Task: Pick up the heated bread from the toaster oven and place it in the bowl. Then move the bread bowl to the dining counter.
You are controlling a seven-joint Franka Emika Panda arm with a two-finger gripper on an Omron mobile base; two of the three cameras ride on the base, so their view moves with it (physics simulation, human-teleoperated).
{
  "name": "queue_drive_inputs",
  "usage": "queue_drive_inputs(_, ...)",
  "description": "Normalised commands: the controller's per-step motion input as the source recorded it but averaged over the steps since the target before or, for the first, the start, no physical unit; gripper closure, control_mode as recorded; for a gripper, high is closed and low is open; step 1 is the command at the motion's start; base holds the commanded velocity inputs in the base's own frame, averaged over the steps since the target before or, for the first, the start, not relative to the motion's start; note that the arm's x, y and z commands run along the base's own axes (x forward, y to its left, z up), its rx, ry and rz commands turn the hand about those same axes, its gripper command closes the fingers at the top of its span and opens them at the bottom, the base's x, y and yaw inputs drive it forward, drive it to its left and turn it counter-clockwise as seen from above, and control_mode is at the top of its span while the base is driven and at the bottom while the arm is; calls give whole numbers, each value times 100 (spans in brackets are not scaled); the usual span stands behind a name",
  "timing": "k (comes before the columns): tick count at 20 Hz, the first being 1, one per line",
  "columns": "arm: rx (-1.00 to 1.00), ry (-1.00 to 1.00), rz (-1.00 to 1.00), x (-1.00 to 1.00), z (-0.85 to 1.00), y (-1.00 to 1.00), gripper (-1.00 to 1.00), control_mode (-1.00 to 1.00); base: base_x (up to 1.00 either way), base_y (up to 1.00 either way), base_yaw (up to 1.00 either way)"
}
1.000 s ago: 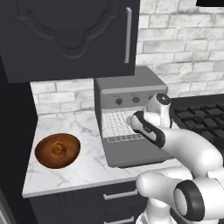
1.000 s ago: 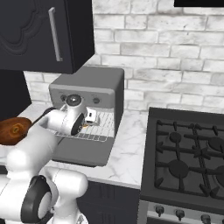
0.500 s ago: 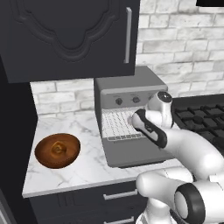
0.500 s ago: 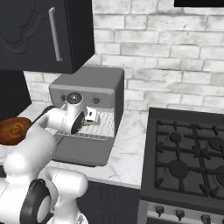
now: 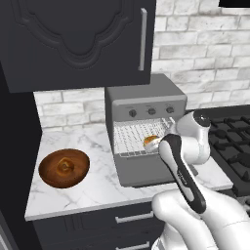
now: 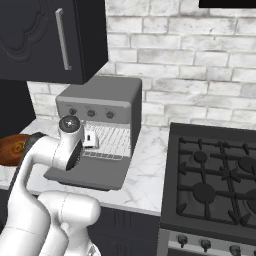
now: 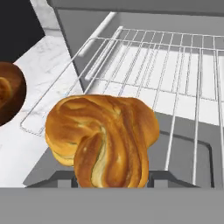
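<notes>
The heated bread (image 7: 103,140), a golden-brown knotted piece, fills the near middle of the hand view, just over the front edge of the wire rack (image 7: 175,74). My gripper (image 5: 158,140) is shut on the bread (image 5: 150,142) at the mouth of the grey toaster oven (image 5: 146,105), whose door (image 5: 146,173) hangs down open. My fingertips show on either side of the bread in the hand view. The reddish-brown bowl (image 5: 64,167) sits on the marble worktop to the oven's left, apart from my gripper, and also shows as bowl (image 7: 8,98) and bowl (image 6: 12,147). The dining counter is out of view.
A black stove (image 6: 215,175) adjoins the marble worktop (image 5: 97,190) on the right. A dark wall cabinet (image 5: 78,39) hangs above the oven and bowl. White brick wall (image 6: 190,55) lies behind. The open oven door juts out over the worktop, short of its front edge.
My jaws went from wide open to shut on the bread. The hand has drawn back a little from the oven's mouth with the bread in it.
</notes>
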Motion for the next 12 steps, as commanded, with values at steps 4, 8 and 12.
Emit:
queue_drive_inputs(4, 0, -5, 21, -49, 73, 100, 100, -100, 0, 0, 0)
queue_drive_inputs(8, -4, 0, 16, -30, 67, 100, 100, -100, 0, 0, 0)
queue_drive_inputs(12, -16, 5, 10, -10, 45, 100, 100, -100, 0, 0, 0)
